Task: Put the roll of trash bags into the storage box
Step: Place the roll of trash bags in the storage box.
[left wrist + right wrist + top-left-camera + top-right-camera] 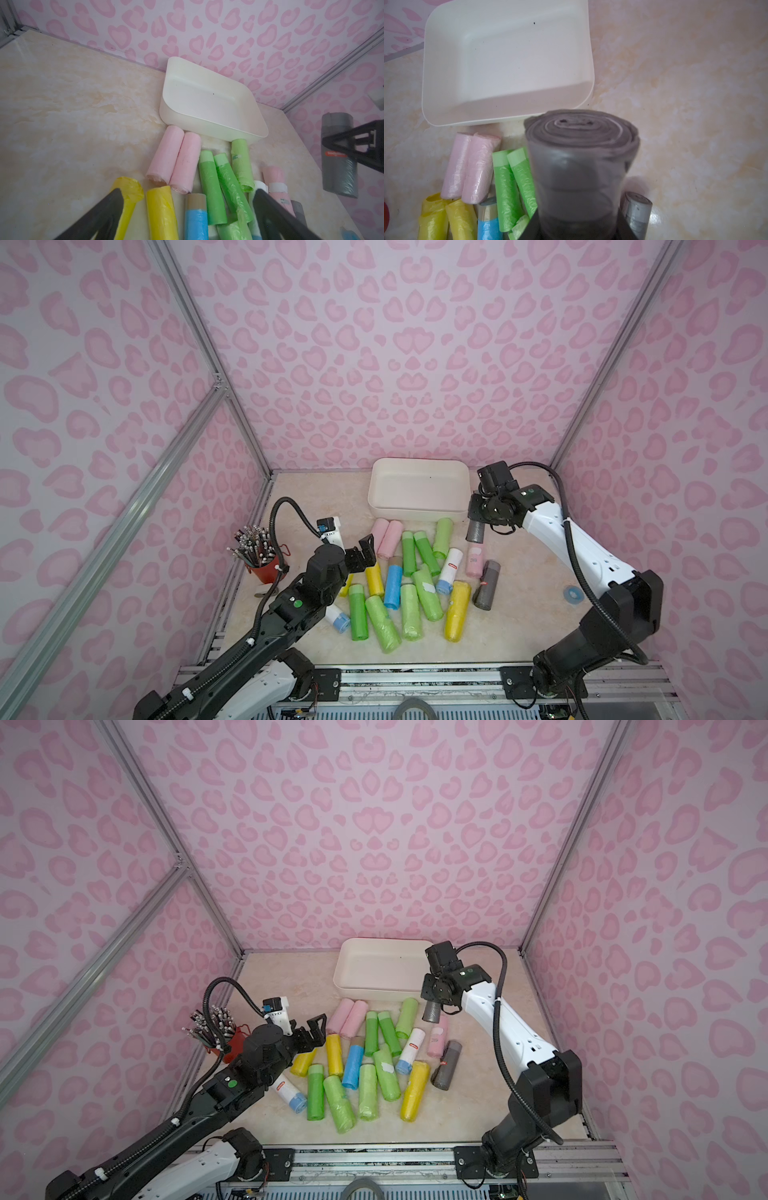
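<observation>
The right hand point(476, 521) is clamped on a grey roll of trash bags point(475, 532), which hangs nearly upright from it, lifted off the desk point(519, 614). In both top views the grey roll point(432, 1011) sits just outside the near right corner of the storage box point(415, 514), not over its opening. The right wrist view looks along the roll point(581, 155) at its spiral end, with the near wall of the box point(508, 116) just beyond it. The storage box stands against the desk's far edge, around the middle.

The left hand point(361, 553) hangs with its fingers point(99, 216) wide apart, holding nothing, above the left side of a heap of rolls point(409, 585) in pink, green, yellow, blue and white lying at the desk's centre. A second grey roll point(487, 585) lies at the heap's right side. A red cup point(266, 568) of pencils stands near the desk's left edge.
</observation>
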